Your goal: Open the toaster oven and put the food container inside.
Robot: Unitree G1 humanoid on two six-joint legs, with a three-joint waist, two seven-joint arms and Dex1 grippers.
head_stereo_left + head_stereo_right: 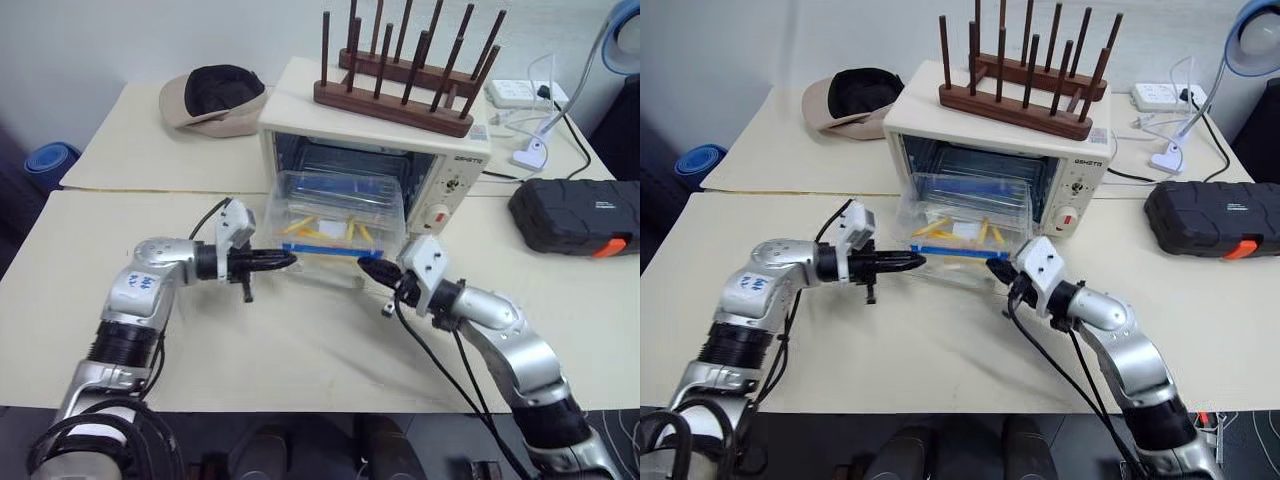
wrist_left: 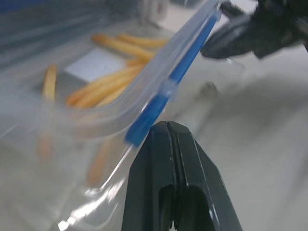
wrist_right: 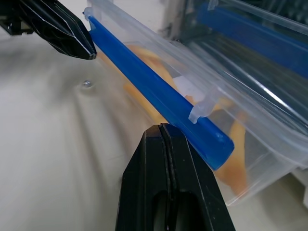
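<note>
A: Can you read any words on the toaster oven [image 1: 455, 175]?

B: There is dark writing at its top right corner, above the two knobs, but it is too small to read. The black case [image 1: 575, 215] right of the oven has a small white label, and I cannot read that either.

A: What else is near the oven?

B: A brown wooden rack [image 1: 400, 75] with tall pegs sits on top of it. A tan cap [image 1: 210, 97] lies to its left. A white power strip [image 1: 520, 93] and white cables lie behind it to the right.

A: Where is the food container [image 1: 335, 215]?

B: It is right at the oven's open front, over the dropped door. You can see yellow sticks inside. Part of the oven's inside is hidden behind it.

A: What are the tools doing?

B: The left tool [image 1: 285, 260] is closed, with its tip at the container's blue strip [image 3: 159, 91], on the left end. The right tool [image 1: 372, 268] is closed too, at the right end of that strip. I cannot tell if they touch it. The tabletop [image 1: 300, 350] in front of the oven is pale.
</note>
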